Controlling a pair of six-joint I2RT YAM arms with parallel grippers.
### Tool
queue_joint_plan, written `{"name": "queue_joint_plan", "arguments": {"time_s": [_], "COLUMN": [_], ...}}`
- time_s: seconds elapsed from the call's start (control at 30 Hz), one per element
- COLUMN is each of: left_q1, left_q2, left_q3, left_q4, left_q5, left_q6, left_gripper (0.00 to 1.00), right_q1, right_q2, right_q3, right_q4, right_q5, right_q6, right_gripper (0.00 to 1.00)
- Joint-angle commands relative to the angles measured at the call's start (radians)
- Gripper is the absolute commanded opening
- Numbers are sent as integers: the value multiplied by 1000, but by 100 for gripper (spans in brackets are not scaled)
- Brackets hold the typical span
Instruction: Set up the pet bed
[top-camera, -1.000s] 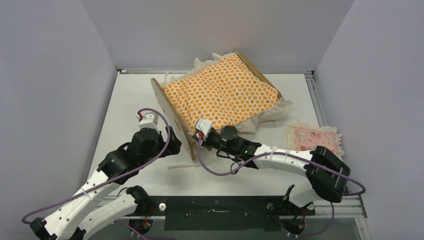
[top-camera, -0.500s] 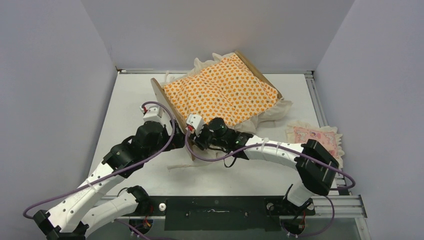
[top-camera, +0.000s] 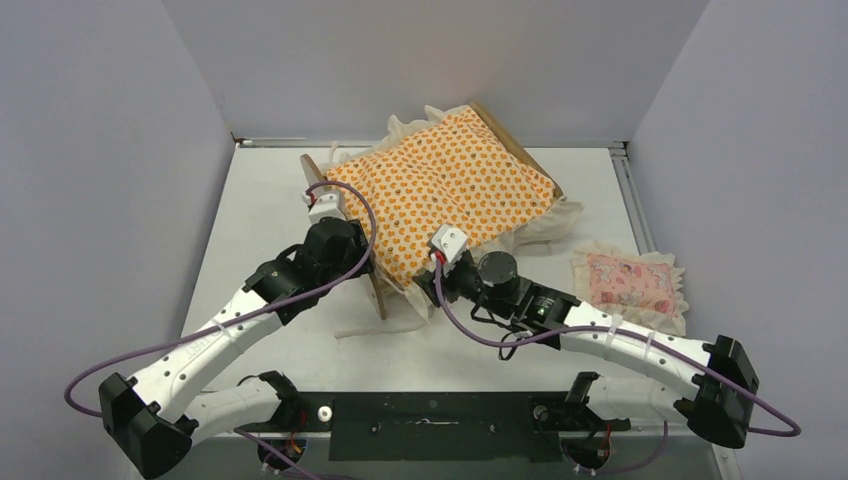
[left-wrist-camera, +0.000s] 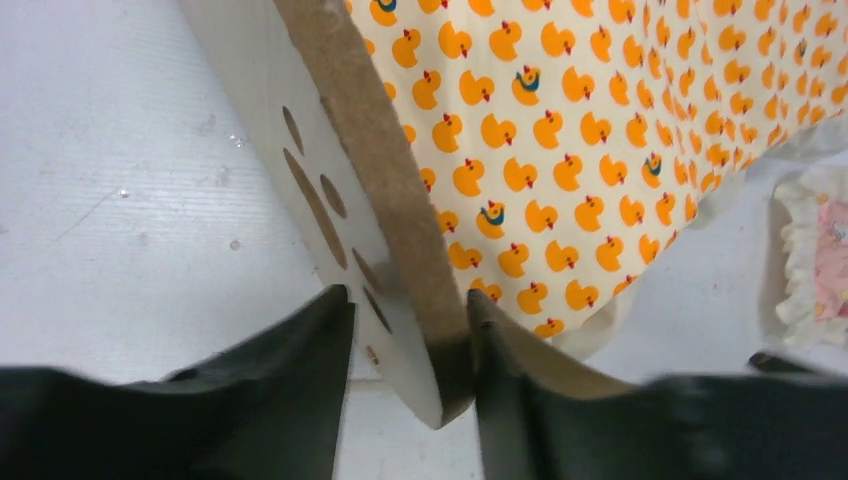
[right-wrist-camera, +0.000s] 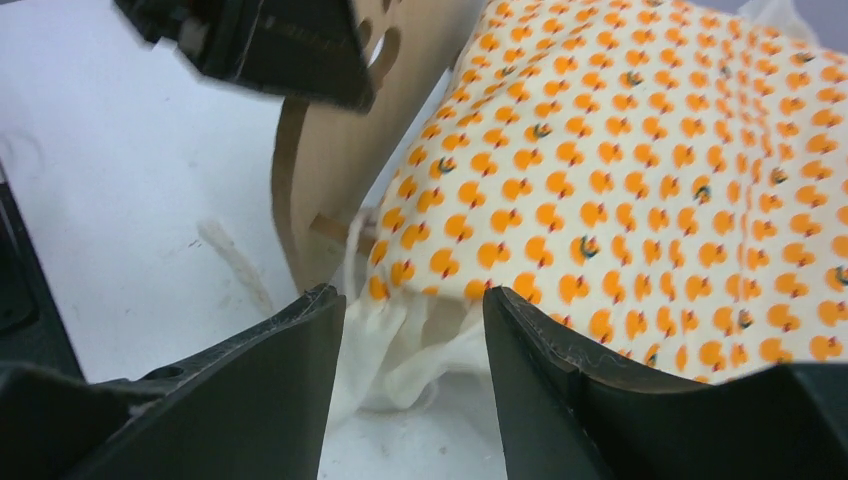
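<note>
Light plywood pet bed (top-camera: 507, 136) sits at the back middle of a white table (top-camera: 258, 200), set at an angle, with its arched headboard (left-wrist-camera: 270, 80) towards the near left. A mattress (top-camera: 450, 180) printed with orange ducks lies across the frame, its cream ruffle (right-wrist-camera: 400, 345) spilling over the edges. The left gripper (left-wrist-camera: 408, 298) is closing on the lower end of the headboard, one black finger by the pale face with the paw-print holes and the other by the brown cut edge. The right gripper (right-wrist-camera: 410, 295) is released, jaws apart, at the near corner of the mattress, with only loose ruffle between its fingers. A small pink frilled pillow (top-camera: 628, 282) lies flat on the table to the right, apart from the bed.
</note>
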Motion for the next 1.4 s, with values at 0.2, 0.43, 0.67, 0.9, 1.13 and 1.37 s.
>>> {"name": "queue_joint_plan", "arguments": {"time_s": [0.2,0.43,0.67,0.9,1.13,1.37], "left_q1": [140,184,256,305,316,319], "left_q2": [62,126,172,208,214,215], "left_q3": [132,172,169,188,195,182], "left_q4": [99,137,183,183,169,169], "left_q5": [-19,86,189,285,331,359], "left_q6": [273,349,373,401,409,398], "left_gripper": [11,13,13,13,13,13], "right_q1": [192,204,195,160,116,109], "right_q2": [130,390,638,807,893,933], "right_q3": [-83,8,85,150,202,200], "right_q4": [197,332,491,608,639,574], "right_q5": [94,94,211,205,165,74], "right_q6": [149,52,53,74,46,47], "right_gripper": [54,52,48,49,50,40]}}
